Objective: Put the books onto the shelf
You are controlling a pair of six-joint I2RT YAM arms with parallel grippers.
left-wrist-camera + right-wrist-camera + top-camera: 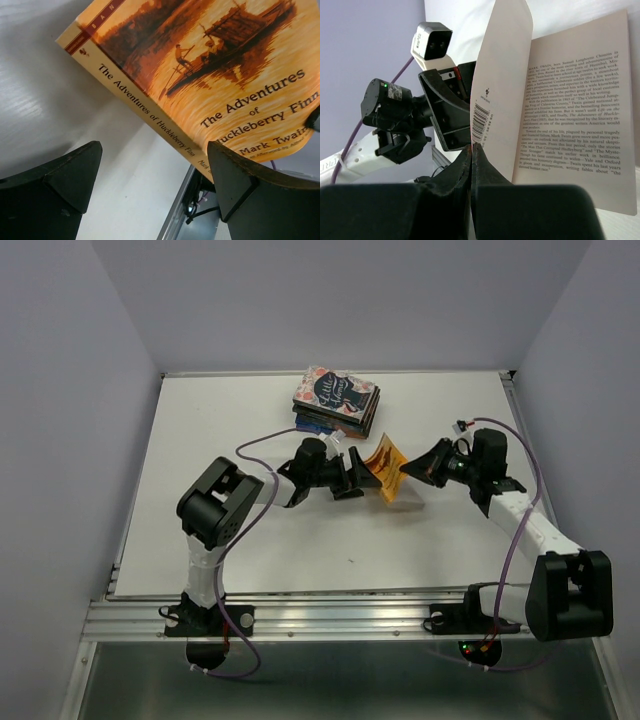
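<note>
Held book: orange paperback (385,468), "The Adventures of Huckleberry Finn" - up off the table (300,550), tilted, between the two claws and just in front of the stack.
Right claw (471,149): fingers together, clamped on the barcoded front cover (495,75) at its edge. It looks like the cover alone, since the cover curls away from the printed page (575,100) beside it.
Left claw (355,475): fingers wide apart, one either side of the spine end, front cover filling its camera. It holds nothing, and I can't tell whether it touches the book.
Other books: stack (335,400) lying flat at the far middle of the table. The top one has a patterned cover with a dark oval. Count unclear.
Shelf: not in any view.
Weight: a thin paperback, probably light.
Stiffness: floppy - the cover is already bending under the pinch.
Grip risk: the glossy cover could slide. Hung from one cover, the page block may sag and crease or tear the hinge.
Best hold: across the full thickness, both covers and pages together, near the spine where it is stiffest.
Surface: white, flat, smooth-looking table, with a metal rail (330,615) along the near edge where the arms are bolted.
Room: pale lilac walls (60,390) close on three sides, even light, purple cables trailing off both arms.
</note>
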